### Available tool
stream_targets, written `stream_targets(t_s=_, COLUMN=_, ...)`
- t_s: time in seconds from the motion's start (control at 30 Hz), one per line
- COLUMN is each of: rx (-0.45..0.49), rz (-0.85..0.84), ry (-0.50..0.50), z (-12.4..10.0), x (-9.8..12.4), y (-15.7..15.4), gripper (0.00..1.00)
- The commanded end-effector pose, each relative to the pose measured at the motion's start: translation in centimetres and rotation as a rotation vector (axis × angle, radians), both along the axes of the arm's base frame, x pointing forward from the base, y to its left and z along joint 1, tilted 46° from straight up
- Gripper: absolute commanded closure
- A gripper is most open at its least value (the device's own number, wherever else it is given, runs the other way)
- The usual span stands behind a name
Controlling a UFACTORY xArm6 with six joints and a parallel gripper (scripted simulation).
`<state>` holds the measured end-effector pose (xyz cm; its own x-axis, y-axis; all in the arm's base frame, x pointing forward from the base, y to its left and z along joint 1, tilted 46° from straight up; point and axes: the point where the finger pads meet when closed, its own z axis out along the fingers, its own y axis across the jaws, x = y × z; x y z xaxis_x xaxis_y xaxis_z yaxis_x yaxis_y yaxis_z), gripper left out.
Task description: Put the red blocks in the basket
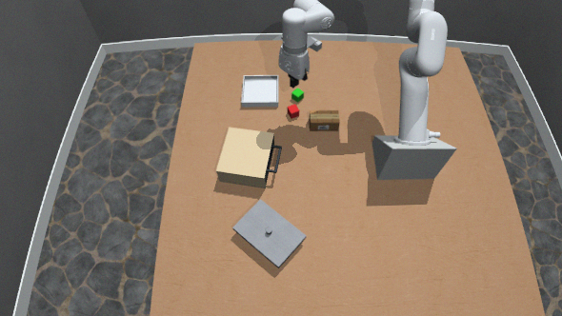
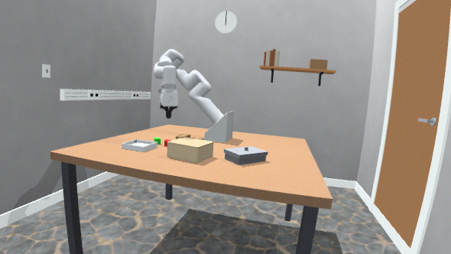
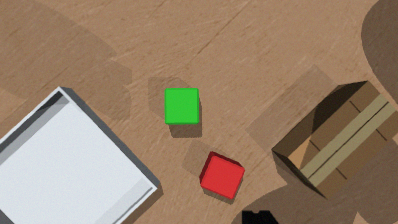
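My gripper is shut and empty, high above the table. A red block lies on the table between the basket and the carton. A green block lies near it. The white basket shows no block inside. The light wooden cabinet has its drawer shut, with a dark handle. The metal box has its lid on. Their insides are hidden.
A small brown carton lies right of the red block; its dark side seems open, and its inside is mostly hidden. The arm's grey base stands farther right. The cabinet stands between the basket and the metal box.
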<state>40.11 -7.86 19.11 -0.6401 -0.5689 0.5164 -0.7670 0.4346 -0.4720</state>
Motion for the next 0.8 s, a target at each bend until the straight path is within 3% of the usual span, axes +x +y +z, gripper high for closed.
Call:
stream_targets(t_s=0.0, rx=0.002, rz=-0.193, ry=-0.204, z=0.09, x=0.09, y=0.06, gripper=1.00)
stream_targets(t_s=0.4, rx=0.046, rz=-0.560, ry=-0.556, z=0.08, x=0.09, y=0.03, gripper=1.00)
stream_targets(t_s=0.47, rx=0.046, rz=-0.560, ry=-0.556, z=0.08, x=0.09, y=0.03, gripper=1.00)
stream_targets(t_s=0.5, rx=0.054, rz=-0.652, ry=-0.644, z=0.08, x=0.09, y=0.03, gripper=1.00)
stream_targets(t_s=0.77, rx=0.077, rz=-0.887, ry=-0.865, z=0.07, x=0.09, y=0.02, gripper=1.00)
